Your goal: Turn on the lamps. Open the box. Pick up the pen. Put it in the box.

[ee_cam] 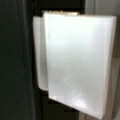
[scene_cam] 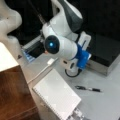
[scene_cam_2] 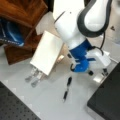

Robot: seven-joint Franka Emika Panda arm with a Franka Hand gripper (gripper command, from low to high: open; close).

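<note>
- Ahead of my wrist camera: a broad white lampshade (ee_cam: 75, 65) with a slanted lower edge fills the wrist view against a dark background. No fingers show there, and I cannot tell whether the lamps are lit.
- Gripper (scene_cam: 86, 41): at the end of the blue-and-white wrist, beside the black box (scene_cam: 105, 50) in a front view. Its tips are not plainly visible in any view, but the fingers are apart; I cannot say whether they touch anything. They do not hold the pen.
- Box, second sighting (scene_cam_2: 107, 97): black lid lying flat and closed over silver sides in both front views. I judge it unopened.
- Pen (scene_cam: 88, 89): slim, black with a pale band, lying flat on the grey table (scene_cam: 105, 105), well apart from the gripper and toward a front view's bottom. Also seen lying loose (scene_cam_2: 67, 88) below the blue wrist. Not picked up.
- Notebook (scene_cam: 57, 96): white, spiral-bound, near the pen, not touching it.
- Wooden shelf (scene_cam: 15, 100): at a front view's left, far from the fingers.
- Progress, my judgement: the lamp step cannot be confirmed; box opening, pen pickup and placement all remain outstanding.
</note>
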